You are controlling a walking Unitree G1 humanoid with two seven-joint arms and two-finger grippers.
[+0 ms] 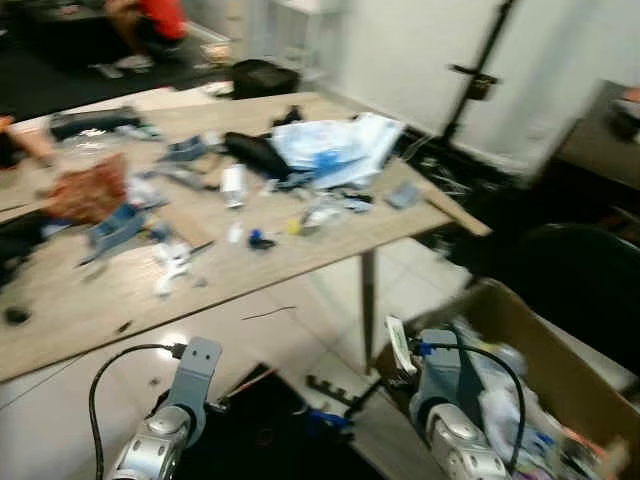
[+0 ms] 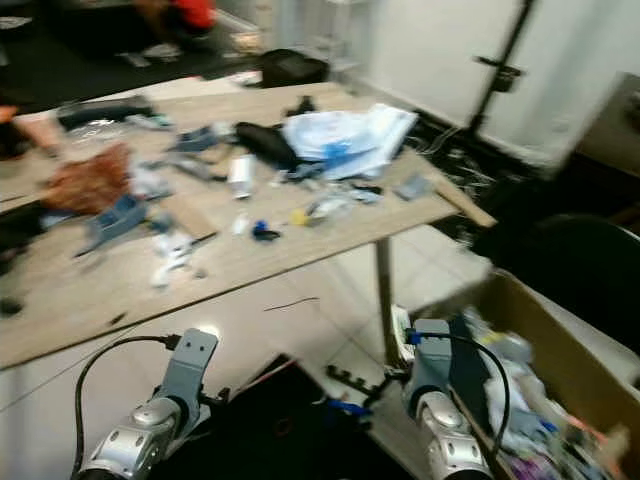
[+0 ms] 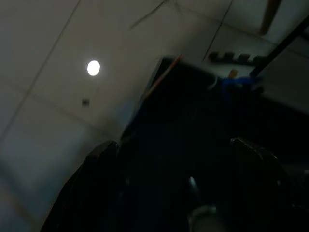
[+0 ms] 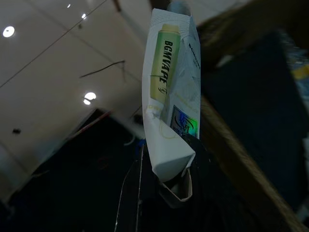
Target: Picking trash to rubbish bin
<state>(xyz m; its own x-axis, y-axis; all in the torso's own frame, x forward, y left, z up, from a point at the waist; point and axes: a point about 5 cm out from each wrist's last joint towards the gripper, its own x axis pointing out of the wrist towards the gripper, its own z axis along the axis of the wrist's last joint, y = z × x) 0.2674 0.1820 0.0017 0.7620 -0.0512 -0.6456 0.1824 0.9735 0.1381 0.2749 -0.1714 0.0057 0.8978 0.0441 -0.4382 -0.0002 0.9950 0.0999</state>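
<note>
My right gripper (image 4: 164,186) is shut on the lower end of a crumpled white carton (image 4: 171,96) with a green and yellow label. The carton (image 1: 397,345) hangs low beside the near wall of the cardboard box (image 1: 545,350) used as a bin, which holds several pieces of trash. My left gripper (image 3: 176,154) hangs low over a dark mat on the tiled floor, fingers apart with nothing between them. More trash lies on the wooden table (image 1: 300,260): a white and blue plastic bag (image 1: 335,145), a reddish-brown wrapper (image 1: 90,190) and several small scraps.
The table leg (image 1: 368,305) stands beside the box. A black chair (image 1: 580,270) sits behind the box at right. A black stand (image 1: 480,70) rises by the white wall. A person in red (image 1: 150,20) sits far back left.
</note>
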